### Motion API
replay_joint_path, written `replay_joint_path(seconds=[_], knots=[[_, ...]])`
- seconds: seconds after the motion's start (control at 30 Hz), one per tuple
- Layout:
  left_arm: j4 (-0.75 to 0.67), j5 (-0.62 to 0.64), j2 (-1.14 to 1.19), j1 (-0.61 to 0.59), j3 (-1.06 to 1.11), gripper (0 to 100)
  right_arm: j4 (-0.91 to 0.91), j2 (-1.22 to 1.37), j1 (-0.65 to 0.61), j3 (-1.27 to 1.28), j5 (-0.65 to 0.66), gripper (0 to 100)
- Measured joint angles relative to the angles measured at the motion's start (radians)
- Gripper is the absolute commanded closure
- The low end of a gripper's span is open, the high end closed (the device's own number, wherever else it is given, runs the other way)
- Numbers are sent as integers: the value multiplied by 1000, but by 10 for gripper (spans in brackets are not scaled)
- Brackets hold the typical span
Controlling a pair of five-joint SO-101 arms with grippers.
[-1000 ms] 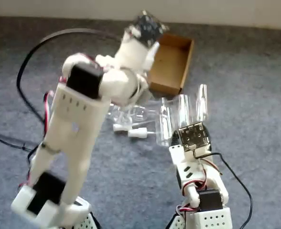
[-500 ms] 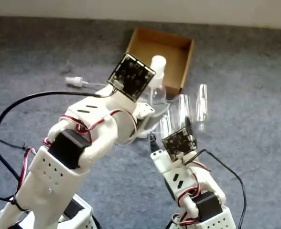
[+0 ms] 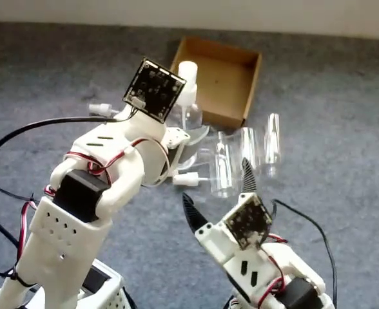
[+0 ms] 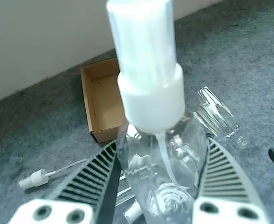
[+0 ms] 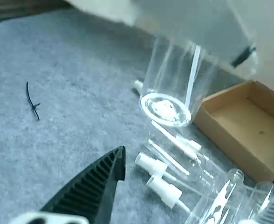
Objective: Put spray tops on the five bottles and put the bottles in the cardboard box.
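**Capped bottle** (image 3: 191,119): clear, spray top (image 3: 187,72) on, dip tube visible inside. It is held off the surface (image 3: 344,212) at about 7 o'clock of the cardboard box (image 3: 223,76), just outside its near wall. Box floor is bare where it shows.

**Left jaws:** clamped on the bottle's body below the shoulder, one ribbed pad on each side.

**Right jaws:** spread wide and holding nothing, raised at 6 o'clock of the uncapped bottles (image 3: 247,153). These lie side by side at 5 o'clock of the box. One tip sits well higher than the nearest bottle.

**Loose spray tops:** at least two at 9 o'clock of the lying bottles, another (image 3: 102,108) well apart at 9 o'clock of the box.

**Risks, as judged:**
- A smooth round body between two pads may twist or slide during the swing toward 1 o'clock.
- If carried too low, the bottle's base could catch the box's near wall and shove or tip the light box.
- Whether the top is fully seated cannot be told. A loose one could come off on release.
- A nudge from the open right jaws would set the round bottles rolling.
- The arms sit close together, so a shared move through the centre risks a knock.
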Motion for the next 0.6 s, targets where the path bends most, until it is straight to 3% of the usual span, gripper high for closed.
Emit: replay_joint_path(seconds=[0.13,0.3,0.6], knots=[[0,57,0,0,0,992,-80,0,2,-14,0,559],[0,106,0,117,34,993,-213,2,86,86,-2,559],[0,157,0,193,77,993,-233,3,80,115,-2,559]])
